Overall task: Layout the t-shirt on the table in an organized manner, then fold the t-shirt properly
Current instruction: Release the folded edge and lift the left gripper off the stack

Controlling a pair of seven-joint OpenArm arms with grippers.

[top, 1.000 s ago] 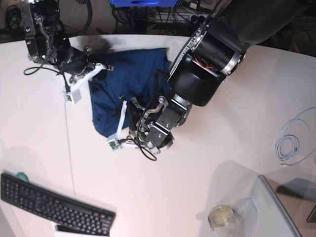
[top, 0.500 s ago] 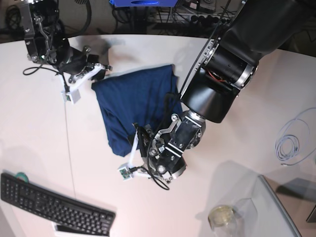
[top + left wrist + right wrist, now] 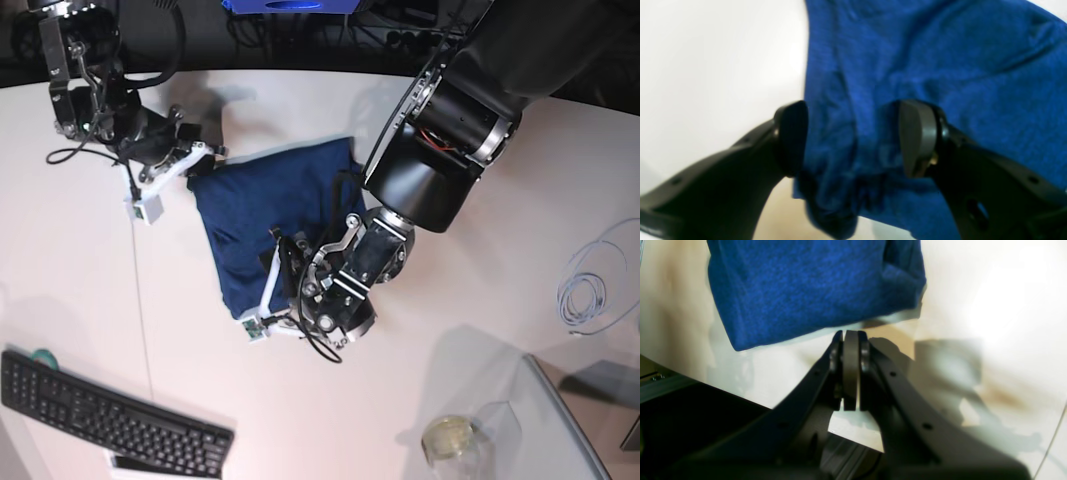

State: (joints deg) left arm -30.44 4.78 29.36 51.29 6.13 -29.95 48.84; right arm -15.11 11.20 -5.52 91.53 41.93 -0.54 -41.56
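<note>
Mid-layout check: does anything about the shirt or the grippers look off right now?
Yes. The dark navy-blue t-shirt lies bunched and skewed on the white table, not spread flat. The left gripper stands open around a rumpled edge; the right gripper is shut beside the cloth, holding nothing.

Base looks down overhead; both wrist views closely share the t-shirt (image 3: 262, 232).
</note>
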